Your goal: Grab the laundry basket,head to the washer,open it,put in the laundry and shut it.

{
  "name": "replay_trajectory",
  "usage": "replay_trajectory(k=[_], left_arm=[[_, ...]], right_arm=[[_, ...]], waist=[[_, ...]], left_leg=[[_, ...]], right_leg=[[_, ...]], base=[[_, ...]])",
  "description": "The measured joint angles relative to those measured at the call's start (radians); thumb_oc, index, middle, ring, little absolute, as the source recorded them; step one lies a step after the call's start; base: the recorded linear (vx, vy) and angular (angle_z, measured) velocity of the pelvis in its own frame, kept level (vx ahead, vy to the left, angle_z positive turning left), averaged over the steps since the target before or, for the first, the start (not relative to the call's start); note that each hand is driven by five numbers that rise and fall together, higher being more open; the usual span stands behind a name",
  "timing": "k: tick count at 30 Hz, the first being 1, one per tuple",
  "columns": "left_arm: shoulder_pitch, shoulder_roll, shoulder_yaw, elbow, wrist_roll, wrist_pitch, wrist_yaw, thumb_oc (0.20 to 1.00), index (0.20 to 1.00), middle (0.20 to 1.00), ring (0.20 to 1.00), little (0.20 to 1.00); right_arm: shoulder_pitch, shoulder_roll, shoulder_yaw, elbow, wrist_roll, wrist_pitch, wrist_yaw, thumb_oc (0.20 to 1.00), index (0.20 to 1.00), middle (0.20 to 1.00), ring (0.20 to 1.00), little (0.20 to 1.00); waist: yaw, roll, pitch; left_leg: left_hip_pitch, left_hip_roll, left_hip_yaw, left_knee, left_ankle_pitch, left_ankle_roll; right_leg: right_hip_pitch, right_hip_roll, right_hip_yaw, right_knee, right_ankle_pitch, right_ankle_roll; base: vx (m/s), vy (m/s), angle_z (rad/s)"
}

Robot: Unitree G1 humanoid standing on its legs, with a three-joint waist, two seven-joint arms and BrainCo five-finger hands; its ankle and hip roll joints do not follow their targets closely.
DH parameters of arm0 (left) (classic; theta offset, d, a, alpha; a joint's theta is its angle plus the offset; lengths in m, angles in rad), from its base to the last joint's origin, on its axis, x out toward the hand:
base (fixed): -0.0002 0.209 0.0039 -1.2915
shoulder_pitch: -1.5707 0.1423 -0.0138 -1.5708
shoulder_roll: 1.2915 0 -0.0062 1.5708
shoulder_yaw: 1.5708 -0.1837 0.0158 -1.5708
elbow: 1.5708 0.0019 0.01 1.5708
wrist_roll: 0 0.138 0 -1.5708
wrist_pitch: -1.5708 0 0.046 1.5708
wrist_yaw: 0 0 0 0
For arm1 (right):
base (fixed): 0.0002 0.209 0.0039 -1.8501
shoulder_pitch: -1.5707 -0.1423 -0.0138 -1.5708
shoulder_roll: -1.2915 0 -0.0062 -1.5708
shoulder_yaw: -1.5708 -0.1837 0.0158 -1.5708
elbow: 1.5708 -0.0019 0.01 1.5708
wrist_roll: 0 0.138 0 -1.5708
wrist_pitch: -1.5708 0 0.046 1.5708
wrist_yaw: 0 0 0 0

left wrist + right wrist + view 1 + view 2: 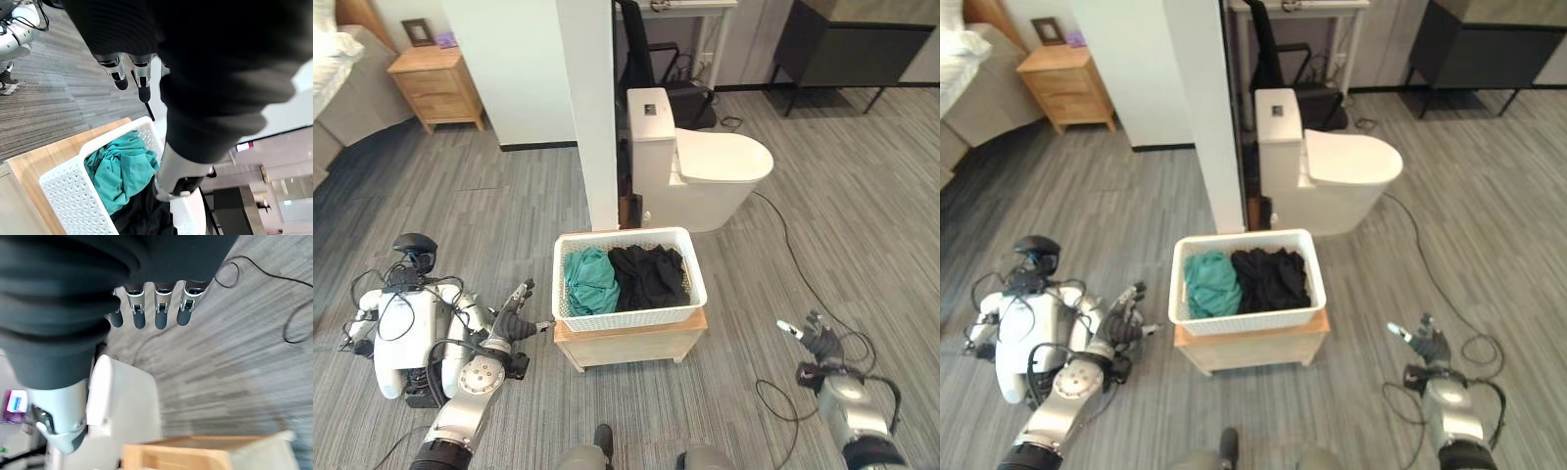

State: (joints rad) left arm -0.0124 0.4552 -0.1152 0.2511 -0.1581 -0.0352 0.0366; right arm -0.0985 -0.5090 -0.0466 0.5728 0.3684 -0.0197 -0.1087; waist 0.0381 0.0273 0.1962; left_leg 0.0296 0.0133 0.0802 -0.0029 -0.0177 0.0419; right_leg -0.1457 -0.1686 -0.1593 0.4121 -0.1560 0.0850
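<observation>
A white lattice laundry basket [628,318] stands on a low wooden stand [631,346] in the middle of the floor. Inside lie a teal garment [590,279] on the left and black clothes [649,276] on the right. My left hand [514,318] hovers just left of the basket's left end, fingers straight and open, apart from the rim. In the left wrist view its fingers [131,73] point over the basket [63,191] and teal cloth [120,171]. My right hand [818,343] is open well to the right of the stand, holding nothing; its fingers [161,313] are straight.
A white toilet [705,171] stands right behind the basket beside a white pillar [592,108]. A white machine with black cables [401,338] sits on the floor at my left. A cable [793,259] runs across the floor on the right. Nightstand [435,83] far left.
</observation>
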Motion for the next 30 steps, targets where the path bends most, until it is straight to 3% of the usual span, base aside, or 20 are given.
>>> replay_trajectory(k=[2,3,4,5,6,9,10,11,13,14,15,17,19,22,23,26,30], left_arm=[[-0.001,0.000,0.008,0.001,-0.027,0.008,-0.004,1.000,1.000,1.000,1.000,1.000],[0.000,-0.004,0.017,0.011,-0.063,0.022,-0.002,1.000,1.000,1.000,1.000,1.000],[0.002,-0.008,0.020,0.014,-0.069,0.024,-0.001,1.000,1.000,1.000,1.000,1.000],[-0.003,-0.015,0.023,0.014,-0.068,0.026,0.000,1.000,1.000,1.000,1.000,1.000],[-0.007,-0.020,0.024,0.014,-0.068,0.034,0.003,1.000,1.000,1.000,1.000,1.000],[-0.007,-0.029,0.015,0.017,-0.069,0.042,0.004,1.000,1.000,1.000,1.000,1.000],[-0.032,-0.027,0.013,0.024,-0.076,0.053,0.003,1.000,1.000,1.000,1.000,1.000],[-0.038,-0.031,0.013,0.025,-0.081,0.058,0.003,1.000,1.000,1.000,1.000,1.000],[-0.055,-0.026,-0.020,0.053,-0.119,0.077,0.011,1.000,1.000,1.000,1.000,1.000],[-0.067,-0.030,-0.031,0.061,-0.120,0.086,0.011,1.000,1.000,1.000,1.000,1.000],[-0.097,-0.024,-0.062,0.067,-0.129,0.090,0.016,1.000,1.000,1.000,1.000,1.000],[-0.139,-0.034,-0.072,0.067,-0.128,0.089,0.022,1.000,1.000,1.000,1.000,1.000],[-0.139,-0.032,-0.077,0.071,-0.113,0.091,0.027,1.000,1.000,1.000,1.000,1.000],[-0.139,-0.032,-0.092,0.067,-0.081,0.090,0.028,1.000,1.000,1.000,1.000,1.000],[-0.140,-0.028,-0.094,0.062,-0.056,0.089,0.027,1.000,1.000,1.000,1.000,1.000],[-0.125,-0.008,-0.074,0.013,-0.012,0.090,0.028,1.000,1.000,1.000,1.000,1.000],[-0.145,0.046,-0.001,-0.020,0.051,0.090,0.050,1.000,1.000,1.000,1.000,1.000]], right_arm=[[-0.008,-0.012,0.016,-0.053,-0.019,0.002,0.003,1.000,1.000,1.000,1.000,1.000],[-0.014,-0.015,0.041,-0.062,-0.034,0.022,0.005,1.000,1.000,1.000,1.000,1.000],[-0.007,-0.015,0.050,-0.070,-0.042,0.032,0.007,1.000,1.000,1.000,1.000,1.000],[0.033,-0.016,0.049,-0.132,-0.057,0.050,0.010,1.000,1.000,1.000,1.000,1.000],[0.095,-0.015,0.057,-0.204,-0.081,0.059,0.032,1.000,1.000,1.000,1.000,1.000],[0.080,-0.019,0.070,-0.206,-0.108,0.064,0.050,1.000,1.000,1.000,1.000,1.000],[0.062,-0.023,0.067,-0.216,-0.108,0.064,0.052,1.000,1.000,1.000,1.000,1.000],[0.045,-0.030,0.075,-0.212,-0.107,0.064,0.052,1.000,1.000,1.000,1.000,1.000],[-0.007,-0.033,0.117,-0.182,-0.106,0.067,0.053,1.000,1.000,1.000,1.000,1.000],[-0.006,-0.033,0.134,-0.185,-0.105,0.067,0.052,1.000,1.000,1.000,1.000,1.000],[-0.006,-0.026,0.154,-0.185,-0.095,0.067,0.052,1.000,1.000,1.000,1.000,1.000],[-0.006,-0.017,0.154,-0.193,-0.062,0.067,0.053,1.000,1.000,1.000,1.000,1.000],[0.012,-0.005,0.160,-0.194,-0.060,0.067,0.058,1.000,1.000,1.000,1.000,1.000],[0.045,-0.005,0.156,-0.200,-0.059,0.067,0.062,1.000,1.000,1.000,1.000,1.000],[0.047,0.003,0.158,-0.200,-0.059,0.067,0.068,1.000,1.000,1.000,1.000,1.000],[0.031,0.021,0.170,-0.198,-0.069,0.072,0.069,1.000,1.000,1.000,1.000,1.000],[-0.039,0.039,0.198,-0.193,-0.091,0.090,0.072,1.000,1.000,1.000,1.000,1.000]], waist=[[0.000,-0.004,0.006],[-0.012,-0.016,0.005],[-0.015,-0.024,-0.001],[-0.019,-0.032,-0.003],[-0.039,-0.051,-0.014],[-0.030,-0.040,-0.023],[-0.027,-0.049,-0.018],[-0.020,-0.050,-0.017],[0.014,-0.055,-0.012],[0.008,-0.068,-0.011],[0.002,-0.084,-0.014],[-0.001,-0.095,-0.012],[0.001,-0.085,-0.011],[-0.003,-0.047,-0.023],[0.000,-0.044,-0.025],[0.012,-0.060,-0.031],[0.047,-0.059,-0.031]], left_leg=[[0.005,0.001,0.022,-0.002,0.002,0.004],[0.023,0.001,0.016,-0.005,-0.009,-0.009],[0.026,-0.001,0.009,-0.005,-0.015,-0.018],[0.023,-0.001,-0.015,0.004,-0.025,-0.028],[0.028,0.002,-0.068,0.012,-0.035,-0.044],[0.016,0.068,-0.067,0.110,-0.073,-0.092],[-0.096,0.089,-0.070,0.328,-0.102,-0.087],[-0.151,0.090,-0.080,0.434,-0.084,-0.094],[-0.273,0.101,-0.201,0.688,-0.082,-0.093],[-0.288,0.103,-0.203,0.676,-0.088,-0.098],[-0.296,0.145,-0.159,0.536,-0.090,-0.094],[-0.280,0.195,-0.121,0.233,-0.051,-0.132],[-0.229,0.198,-0.124,0.129,-0.008,-0.128],[-0.157,0.168,-0.103,0.097,0.021,-0.116],[-0.124,0.156,-0.087,0.047,0.088,-0.137],[-0.082,0.074,-0.061,-0.041,0.115,-0.108],[-0.054,0.039,-0.043,-0.072,0.112,-0.088]], right_leg=[[-0.032,-0.015,-0.023,-0.128,0.038,0.014],[-0.031,-0.022,-0.044,-0.266,0.126,0.028],[-0.022,-0.013,-0.039,-0.299,0.154,0.030],[-0.006,0.004,0.014,-0.316,0.167,0.026],[0.044,0.031,0.072,-0.347,0.196,0.002],[0.095,0.089,0.029,-0.388,0.230,-0.035],[0.113,0.106,0.009,-0.407,0.238,-0.063],[0.105,0.132,0.008,-0.394,0.228,-0.086],[0.135,0.159,0.031,-0.392,0.206,-0.120],[0.158,0.162,0.022,-0.411,0.195,-0.135],[0.170,0.161,-0.004,-0.432,0.177,-0.130],[0.168,0.167,-0.043,-0.451,0.187,-0.119],[0.207,0.174,-0.042,-0.470,0.189,-0.122],[0.240,0.170,-0.042,-0.479,0.170,-0.090],[0.249,0.156,-0.033,-0.482,0.172,-0.063],[0.250,0.075,-0.023,-0.499,0.172,-0.023],[0.259,0.045,-0.017,-0.499,0.167,-0.003]], base=[[0.31,-0.114,-0.22],[0.36,-0.185,0.06],[0.43,-0.317,0.29],[0.25,-0.230,0.86],[0.21,-0.283,0.96],[0.03,-0.237,0.43],[-0.02,-0.156,0.14],[0.00,-0.155,0.00],[0.15,0.010,-0.46],[0.25,0.086,-0.17],[0.19,0.163,0.27],[0.18,0.140,0.07],[0.17,0.146,-0.08],[0.12,0.111,-0.01],[0.07,0.077,-0.06],[0.09,0.114,0.01],[-0.02,0.039,-0.04]])
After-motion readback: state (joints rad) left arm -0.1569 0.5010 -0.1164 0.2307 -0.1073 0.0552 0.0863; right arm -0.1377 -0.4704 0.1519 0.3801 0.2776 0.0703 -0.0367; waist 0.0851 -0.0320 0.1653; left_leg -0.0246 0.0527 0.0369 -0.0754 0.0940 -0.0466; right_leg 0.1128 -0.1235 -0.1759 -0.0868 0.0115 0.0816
